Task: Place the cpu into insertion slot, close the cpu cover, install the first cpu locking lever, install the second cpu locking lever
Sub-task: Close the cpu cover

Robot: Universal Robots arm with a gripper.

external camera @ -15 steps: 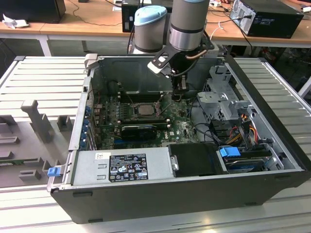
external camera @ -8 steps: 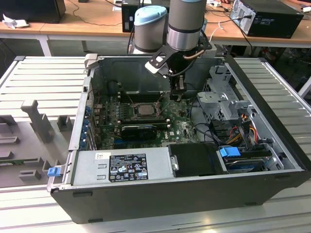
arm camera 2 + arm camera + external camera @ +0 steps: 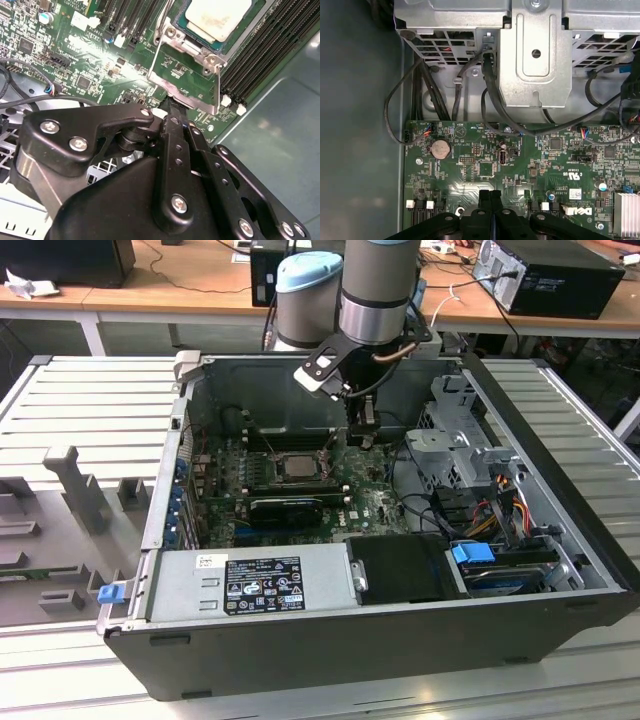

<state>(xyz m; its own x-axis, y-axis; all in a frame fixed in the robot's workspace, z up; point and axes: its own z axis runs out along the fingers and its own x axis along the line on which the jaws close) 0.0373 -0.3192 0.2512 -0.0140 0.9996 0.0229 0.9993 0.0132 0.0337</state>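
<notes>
Exterior view: where is your gripper (image 3: 363, 441)?
– It hangs down inside the open computer case (image 3: 400, 640), over the far part of the green board (image 3: 365, 502).
– Where is the cpu (image 3: 220, 17)?
– Look at the second wrist view. It lies flat in the insertion slot (image 3: 186, 46), pale face up.
– Is the cpu cover (image 3: 200, 102) down?
– No. It is swung open, off the chip, on the gripper's side of the slot. You can see green board through its window.
– What are your fingers doing?
– They are squeezed tight together in both wrist views. Their tips touch the cover's free edge. I cannot tell if they pinch it.
</notes>
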